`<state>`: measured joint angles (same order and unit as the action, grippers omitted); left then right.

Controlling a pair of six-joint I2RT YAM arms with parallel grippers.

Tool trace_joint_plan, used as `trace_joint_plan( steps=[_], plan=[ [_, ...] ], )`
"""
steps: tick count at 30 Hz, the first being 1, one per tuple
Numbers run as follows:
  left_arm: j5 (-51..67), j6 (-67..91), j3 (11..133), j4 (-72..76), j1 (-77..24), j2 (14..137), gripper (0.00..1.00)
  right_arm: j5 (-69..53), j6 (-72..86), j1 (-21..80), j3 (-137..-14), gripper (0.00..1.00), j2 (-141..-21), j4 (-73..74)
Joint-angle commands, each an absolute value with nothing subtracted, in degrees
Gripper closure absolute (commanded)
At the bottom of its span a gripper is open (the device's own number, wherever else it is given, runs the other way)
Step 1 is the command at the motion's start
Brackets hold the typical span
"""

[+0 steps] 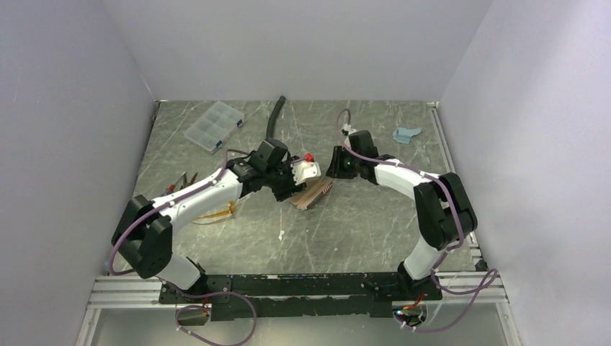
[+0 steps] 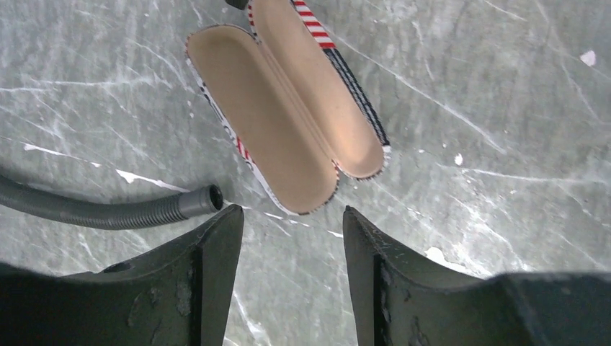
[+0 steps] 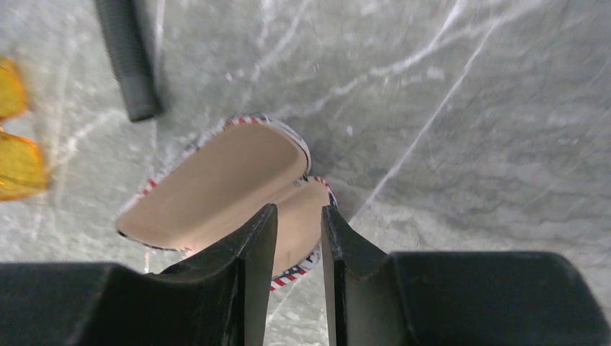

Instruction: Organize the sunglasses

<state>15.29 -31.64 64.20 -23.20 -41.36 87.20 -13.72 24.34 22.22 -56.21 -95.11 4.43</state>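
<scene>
While the left gripper (image 2: pixel 292 210) hangs apart over the open case (image 2: pixel 288 122), right gripper (image 3: pixel 299 209) sits narrow at its rim — clamp unclear; sunglasses (image 3: pixel 20 167) lie aside on worktop (image 1: pixel 360 231).

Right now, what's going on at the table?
The glasses case lies open and empty on the table. The right gripper has its fingers astride one edge of the case; whether it actually grips is unclear. The left gripper hovers open and empty just short of the case. The sunglasses lie apart on the table, not yet packed.
</scene>
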Motion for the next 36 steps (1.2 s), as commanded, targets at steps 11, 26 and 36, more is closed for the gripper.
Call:
trace_joint_plan(
  steps=[11,26,36],
  plan=[
    [18.99,-29.06,56.69,-19.84,-38.80,89.64,0.51,-6.41,23.22,28.19,-55.94,0.70,-94.02,10.02],
    [22.84,-29.63,58.42,-22.60,-37.17,88.15,0.48,-9.95,19.64,28.39,-59.21,0.69,-90.69,11.81],
    [22.49,-26.42,59.44,-23.13,-30.38,79.32,0.14,8.31,18.11,12.27,-61.71,0.19,-79.60,8.91]
  ],
)
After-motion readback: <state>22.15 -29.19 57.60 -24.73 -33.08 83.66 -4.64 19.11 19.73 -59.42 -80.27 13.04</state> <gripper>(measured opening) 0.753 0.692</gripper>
